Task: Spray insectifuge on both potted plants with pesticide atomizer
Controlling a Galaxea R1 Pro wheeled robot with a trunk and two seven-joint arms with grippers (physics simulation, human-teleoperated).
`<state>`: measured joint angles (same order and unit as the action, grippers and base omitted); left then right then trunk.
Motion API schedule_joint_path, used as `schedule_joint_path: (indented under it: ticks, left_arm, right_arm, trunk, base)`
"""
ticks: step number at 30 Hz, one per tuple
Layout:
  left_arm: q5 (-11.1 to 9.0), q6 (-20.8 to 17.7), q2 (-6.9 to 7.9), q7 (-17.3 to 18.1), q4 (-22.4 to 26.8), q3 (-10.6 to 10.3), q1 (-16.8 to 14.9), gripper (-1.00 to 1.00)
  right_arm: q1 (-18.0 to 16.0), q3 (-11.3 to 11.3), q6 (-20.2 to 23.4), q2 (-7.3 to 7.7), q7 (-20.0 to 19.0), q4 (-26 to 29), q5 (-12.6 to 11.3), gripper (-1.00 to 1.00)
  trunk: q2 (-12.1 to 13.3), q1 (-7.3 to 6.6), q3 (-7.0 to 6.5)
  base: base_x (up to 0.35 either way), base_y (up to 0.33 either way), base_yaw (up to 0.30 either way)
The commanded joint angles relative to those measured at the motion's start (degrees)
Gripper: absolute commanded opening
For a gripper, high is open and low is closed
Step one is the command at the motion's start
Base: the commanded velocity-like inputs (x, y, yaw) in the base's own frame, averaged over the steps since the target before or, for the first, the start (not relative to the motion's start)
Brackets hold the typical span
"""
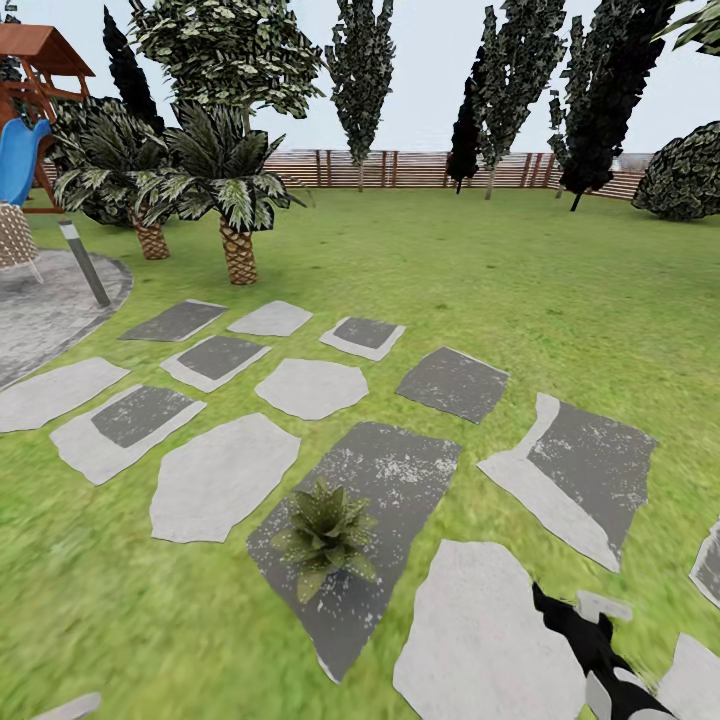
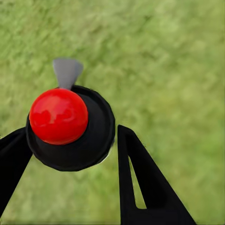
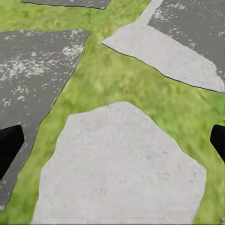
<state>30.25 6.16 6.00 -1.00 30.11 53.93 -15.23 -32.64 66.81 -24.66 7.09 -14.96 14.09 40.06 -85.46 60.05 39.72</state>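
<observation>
Potted plant (image 1: 323, 537) on stepping stone (image 1: 400, 480)

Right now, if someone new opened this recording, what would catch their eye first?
Probably the glossy red ball on a black round cap, sitting between the left tool's dark fingers over blurred grass in the left wrist view. In the head view, a low spiky green plant stands on a dark grey stepping stone in the foreground lawn, with a blue slide and wooden playset at far left.

The lawn (image 1: 520, 270) carries stepping stones (image 1: 310, 388) (grey and white); a potted plant (image 1: 325, 537) sits on one dark slab (image 1: 385, 490).
</observation>
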Motion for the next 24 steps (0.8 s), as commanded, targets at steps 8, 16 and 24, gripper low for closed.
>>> schedule_joint_path:
  ticks: [8,16,24]
  left_arm:
    - [0.53,0.42,-0.02,-0.28,-2.34,0.34,-0.07,-1.0]
    - [0.51,0.43,-0.02,-0.29,-2.51,0.46,-0.07,-1.0]
    - [0.51,0.43,0.01,-0.31,-2.51,0.54,-0.07,-1.0]
  right_arm:
    - [-0.06,0.43,-0.12,-0.06,-0.27,-1.77,0.03,1.0]
    - [-0.06,0.43,-0.04,-0.06,-0.26,-6.14,-0.06,1.0]
    - [-0.06,0.43,-0.03,-0.08,-0.25,-6.43,-0.07,1.0]
  trunk:
    - [-0.02,0.0,0.04]
    - [-0.02,0.0,0.04]
    - [-0.02,0.0,0.04]
  base:
    - [0.0,0.0,0.0]
    - [0.0,0.0,0.0]
    - [0.0,0.0,0.0]
